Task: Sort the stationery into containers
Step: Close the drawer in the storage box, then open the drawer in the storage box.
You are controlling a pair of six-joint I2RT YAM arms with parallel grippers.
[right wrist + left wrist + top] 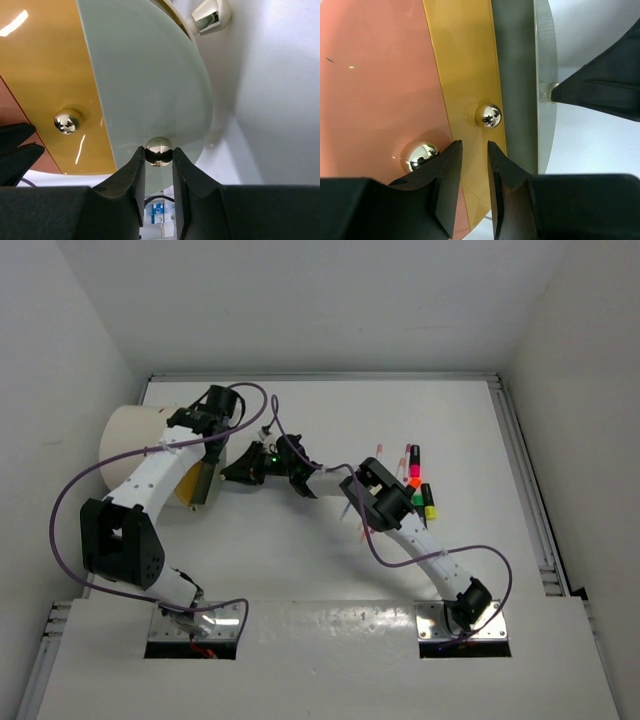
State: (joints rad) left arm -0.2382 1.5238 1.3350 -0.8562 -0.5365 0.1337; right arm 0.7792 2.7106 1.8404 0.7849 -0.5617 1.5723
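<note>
The containers are drawers in a white drum (128, 435). The left wrist view shows their fronts side by side: orange (375, 85), yellow (465, 65) and greenish (517, 75), each with a metal knob. My right gripper (159, 152) is shut on the knob (159, 145) of the greenish drawer (150, 75). My left gripper (474, 145) is slightly open and empty, just short of the yellow drawer's knob (488, 115). In the top view both grippers, left (207, 480) and right (240, 470), sit at the drum's face. The highlighters (418, 485) and thin pens (384, 455) lie to the right.
The drum stands at the table's left, close to the left wall. The right arm (390, 515) stretches across the middle of the table, beside the stationery. A metal rail (530, 500) runs along the right edge.
</note>
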